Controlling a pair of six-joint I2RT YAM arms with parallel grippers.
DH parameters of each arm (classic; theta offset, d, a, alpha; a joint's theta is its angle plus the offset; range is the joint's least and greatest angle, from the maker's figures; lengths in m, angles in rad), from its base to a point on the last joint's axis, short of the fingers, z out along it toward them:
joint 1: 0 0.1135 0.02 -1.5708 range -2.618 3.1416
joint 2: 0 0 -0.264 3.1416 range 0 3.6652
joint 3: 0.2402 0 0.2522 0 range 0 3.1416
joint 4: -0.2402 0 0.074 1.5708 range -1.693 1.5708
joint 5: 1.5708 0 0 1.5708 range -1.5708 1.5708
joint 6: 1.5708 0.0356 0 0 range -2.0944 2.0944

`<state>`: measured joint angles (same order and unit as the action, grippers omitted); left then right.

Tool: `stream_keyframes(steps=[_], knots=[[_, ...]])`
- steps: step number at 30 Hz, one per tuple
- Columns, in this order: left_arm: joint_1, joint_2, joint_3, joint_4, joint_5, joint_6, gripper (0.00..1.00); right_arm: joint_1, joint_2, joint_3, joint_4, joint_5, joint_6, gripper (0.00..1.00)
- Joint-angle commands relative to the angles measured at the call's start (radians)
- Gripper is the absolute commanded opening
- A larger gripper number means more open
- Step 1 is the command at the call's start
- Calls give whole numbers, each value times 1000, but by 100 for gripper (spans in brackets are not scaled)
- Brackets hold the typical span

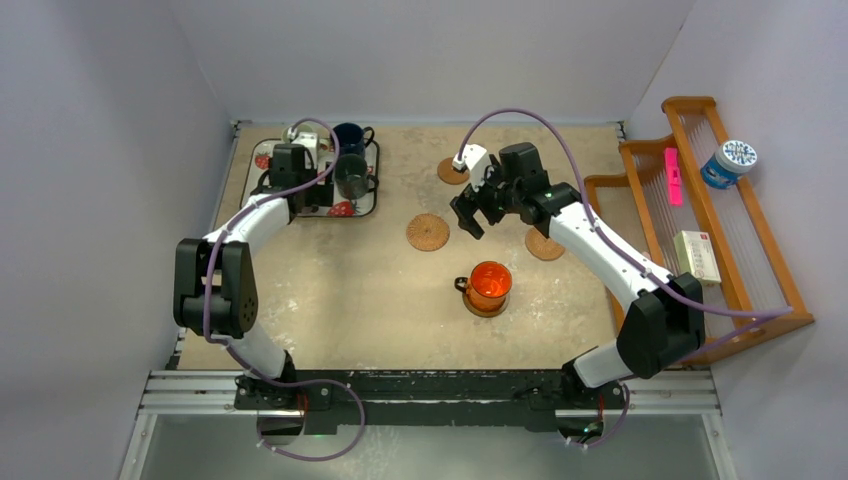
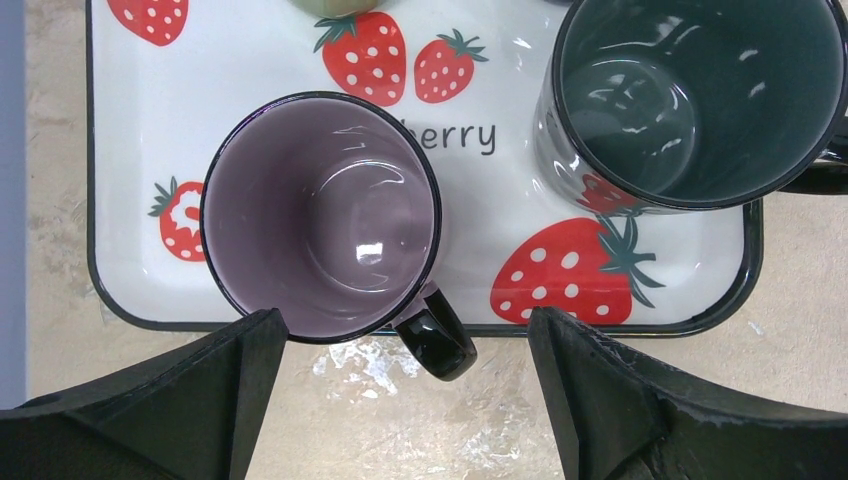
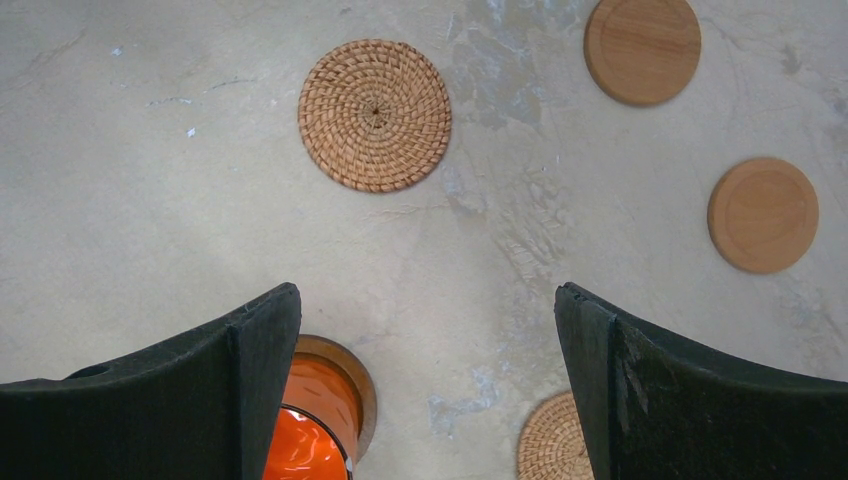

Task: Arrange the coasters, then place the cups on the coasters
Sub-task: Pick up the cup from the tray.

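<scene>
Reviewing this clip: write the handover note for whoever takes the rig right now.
Left gripper open, empty, over the mauve cup on the tray.
Right gripper open, empty, above the table.
Done: orange cup sits on a coaster.
Bare: two woven coasters, two plain coasters.
Left to do: dark green cup, navy cup, pale green cup and the mauve one, all on the tray, go onto them.
</scene>
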<state>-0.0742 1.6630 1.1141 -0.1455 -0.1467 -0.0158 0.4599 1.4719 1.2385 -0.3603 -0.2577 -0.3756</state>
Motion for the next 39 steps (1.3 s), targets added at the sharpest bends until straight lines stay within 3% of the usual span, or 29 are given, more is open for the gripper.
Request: stream_keyframes(steps=[1, 19, 25, 34, 39], knots=[[11, -37, -17, 8, -22, -29, 99, 3, -7, -4, 14, -29, -4, 99], [17, -61, -65, 82, -208, -10, 100, 3, 5, -14, 16, -33, -18, 99], [48, -44, -63, 65, -170, -14, 97, 3, -1, -20, 17, -31, -22, 99], [112, -61, -89, 88, 4, -19, 83, 3, -7, -26, 19, -28, -23, 99], [121, -81, -111, 123, 47, -13, 68, 4, -19, -38, 24, -28, -24, 99]])
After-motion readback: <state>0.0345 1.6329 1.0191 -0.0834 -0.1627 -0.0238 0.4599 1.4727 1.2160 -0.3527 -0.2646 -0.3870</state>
